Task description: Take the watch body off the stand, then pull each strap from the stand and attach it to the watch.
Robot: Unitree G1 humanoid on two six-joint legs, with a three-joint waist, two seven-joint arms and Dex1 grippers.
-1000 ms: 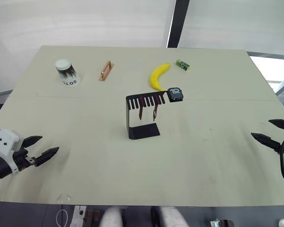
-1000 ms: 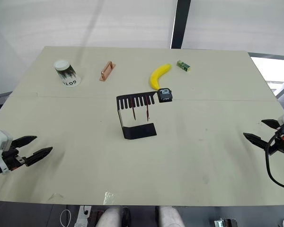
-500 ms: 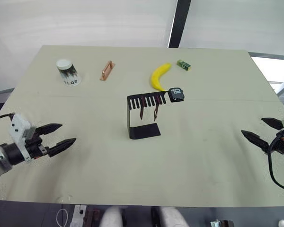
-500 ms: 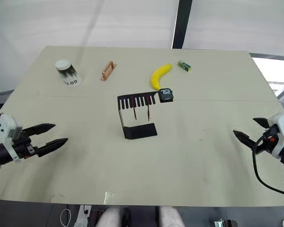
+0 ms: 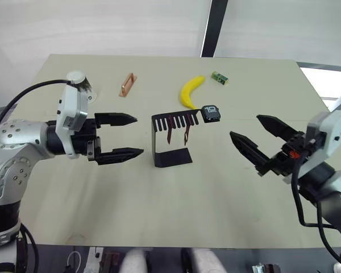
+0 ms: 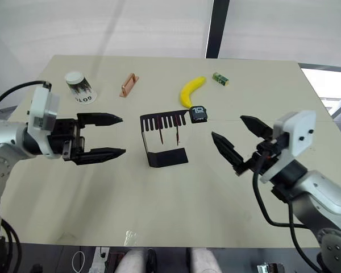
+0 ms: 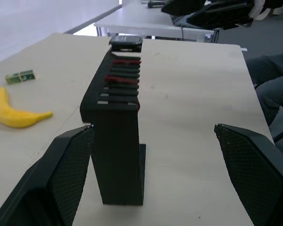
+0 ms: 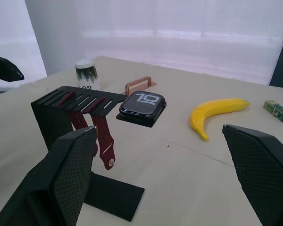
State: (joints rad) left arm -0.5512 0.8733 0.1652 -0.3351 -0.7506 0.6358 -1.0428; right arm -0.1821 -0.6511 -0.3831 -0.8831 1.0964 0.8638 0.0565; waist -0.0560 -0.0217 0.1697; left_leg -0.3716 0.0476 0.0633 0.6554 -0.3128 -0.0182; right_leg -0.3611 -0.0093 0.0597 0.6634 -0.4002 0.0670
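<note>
Nothing done yet: watch body [image 5: 211,113] on the stand [image 5: 171,138], both straps [image 8: 98,126] hanging, left hand [image 5: 123,136] and right hand [image 5: 258,135] wide open, empty.

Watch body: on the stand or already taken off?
On. The watch body sits at the end of the stand top arm; both hands are open and apart from it.

Watch body [image 5: 211,113] on the stand [image 5: 171,139] — banana [image 5: 190,91] behind, straps [image 5: 178,131] hanging beneath.
</note>
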